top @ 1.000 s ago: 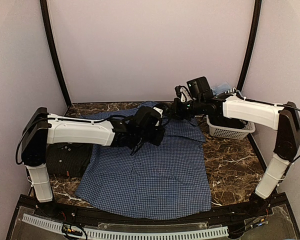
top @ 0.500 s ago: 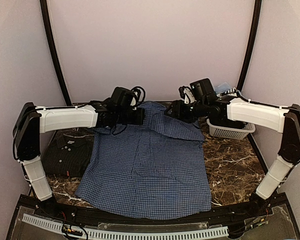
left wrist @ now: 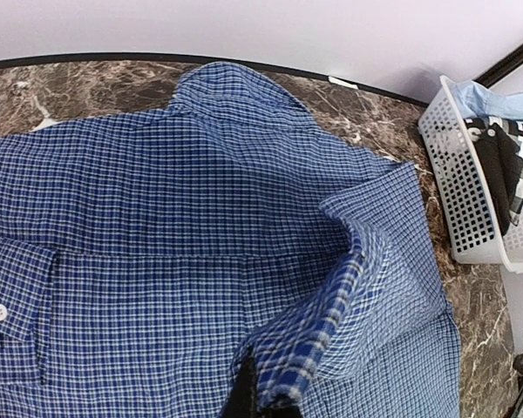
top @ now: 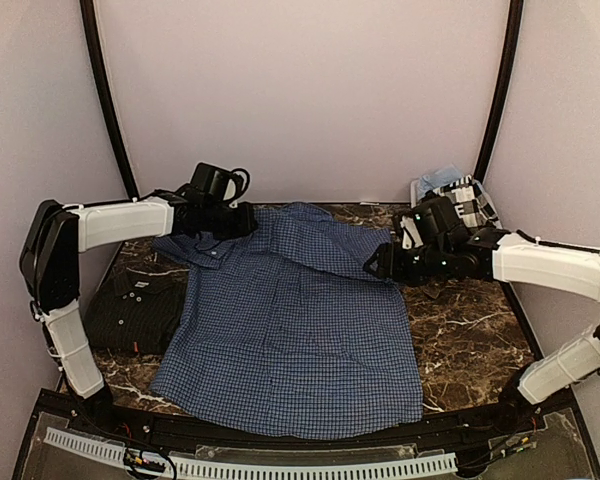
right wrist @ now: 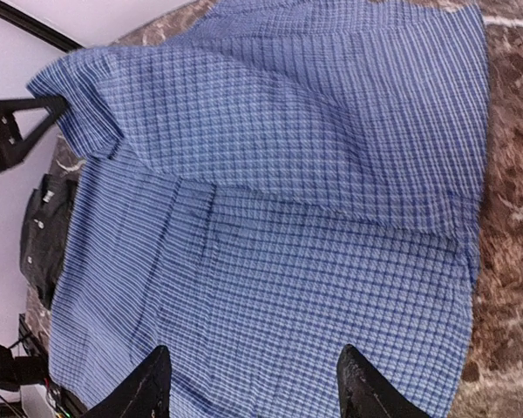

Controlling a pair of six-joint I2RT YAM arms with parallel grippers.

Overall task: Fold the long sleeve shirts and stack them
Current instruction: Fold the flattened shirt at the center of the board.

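- Left gripper (top: pixel 246 222) clamped on a raised fold of the blue shirt (top: pixel 300 330). The bite looks thin, so I judge it may slip.
- Right gripper (right wrist: pixel 253 387) spread wide and empty, with cloth flat beneath its fingers. I could pinch two layers.
- Dark shirt (top: pixel 130 310) lies in front and to the left of the left fingers. Dragging might rumple it.

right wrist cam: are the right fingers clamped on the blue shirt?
No, the right fingers stand wide apart, and the blue shirt lies flat in the gap between them with no cloth pinched.
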